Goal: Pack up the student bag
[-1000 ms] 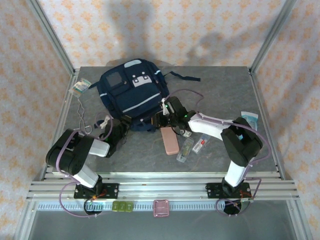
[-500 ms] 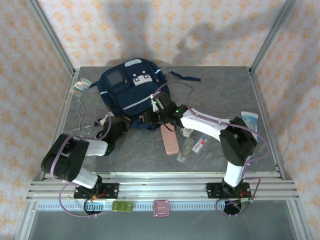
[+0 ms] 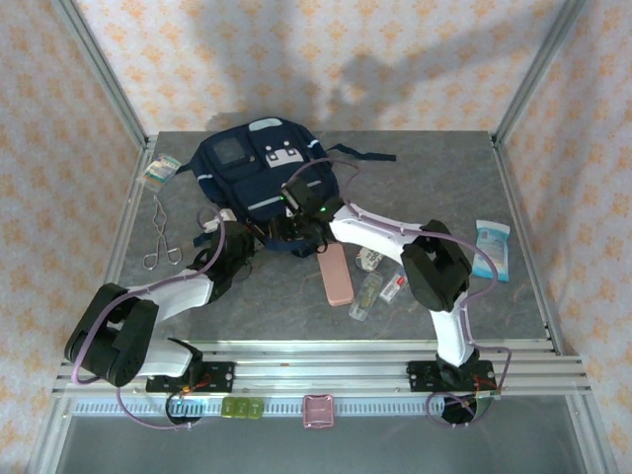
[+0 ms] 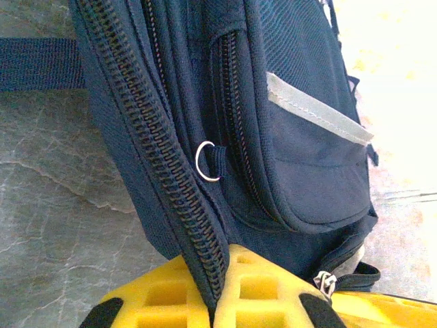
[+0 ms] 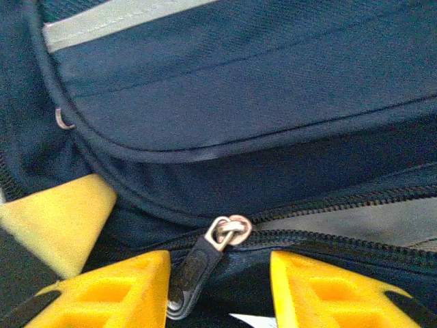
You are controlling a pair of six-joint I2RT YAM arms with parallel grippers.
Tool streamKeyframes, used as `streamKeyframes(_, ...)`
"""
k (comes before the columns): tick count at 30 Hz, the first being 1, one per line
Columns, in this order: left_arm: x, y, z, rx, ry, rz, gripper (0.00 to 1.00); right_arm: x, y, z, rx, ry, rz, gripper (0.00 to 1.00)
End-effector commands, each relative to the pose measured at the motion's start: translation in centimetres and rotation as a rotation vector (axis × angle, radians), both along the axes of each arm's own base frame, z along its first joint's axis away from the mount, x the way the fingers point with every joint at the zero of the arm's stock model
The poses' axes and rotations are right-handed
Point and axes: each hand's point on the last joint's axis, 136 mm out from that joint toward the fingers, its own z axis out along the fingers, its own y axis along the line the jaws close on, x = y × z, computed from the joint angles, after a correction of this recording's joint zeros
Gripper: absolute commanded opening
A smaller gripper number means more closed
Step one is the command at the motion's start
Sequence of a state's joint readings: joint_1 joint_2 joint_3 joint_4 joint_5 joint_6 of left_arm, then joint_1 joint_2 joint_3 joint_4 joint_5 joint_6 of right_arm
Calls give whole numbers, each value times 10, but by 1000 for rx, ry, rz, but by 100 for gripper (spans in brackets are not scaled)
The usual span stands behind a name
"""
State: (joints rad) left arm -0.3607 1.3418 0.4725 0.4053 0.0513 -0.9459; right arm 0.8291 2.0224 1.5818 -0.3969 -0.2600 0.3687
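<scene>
Large navy-blue fabric backpack with grey stripe (image 3: 259,173) lay toward the back of the grey marbled table (image 3: 444,188), left gripper (image 4: 212,301) pressed shut on its zip edge, right gripper (image 5: 220,287) jaws spread astride the dark zipper pull (image 5: 198,266): best to pinch the pull squarely, drag along the teeth, left holding fabric taut.

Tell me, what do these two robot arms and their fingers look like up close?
Both arms are built alike: the left arm and right arm have chunky black joints linked by smooth white shells, with a purple cable looping alongside. A small green light glows near the right wrist. The fingers are bright yellow plastic, blocky, moulded with square pockets.
</scene>
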Motion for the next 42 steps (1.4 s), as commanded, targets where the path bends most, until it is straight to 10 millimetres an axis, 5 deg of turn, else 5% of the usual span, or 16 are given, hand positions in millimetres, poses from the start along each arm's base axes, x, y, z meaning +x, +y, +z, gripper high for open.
streamKeyframes(1, 9, -7, 38, 12, -113, -23, 0, 12, -20, -9, -71, 5, -129, 28)
streamKeyframes(3, 8, -5, 38, 18, -114, -18, 0, 12, -25, -5, -51, 6, -140, 17)
streamKeyframes(8, 9, -1, 39, 36, -114, -14, 0, 9, -48, 8, 2, -1, -168, 9)
streamKeyframes(12, 10, -4, 37, 31, -110, -28, 0, 9, -70, 5, -43, -18, -204, 19)
streamKeyframes(18, 11, -9, 36, 19, -105, -49, 0, 10, -58, 25, -21, -79, -131, 39)
streamKeyframes(28, 11, -13, 36, 2, -105, -64, 0, 15, -36, 32, -37, -143, 30, 41)
streamKeyframes(42, 12, -16, 36, -15, -103, -72, 0, 6, -33, 5, -148, -144, 83, 43)
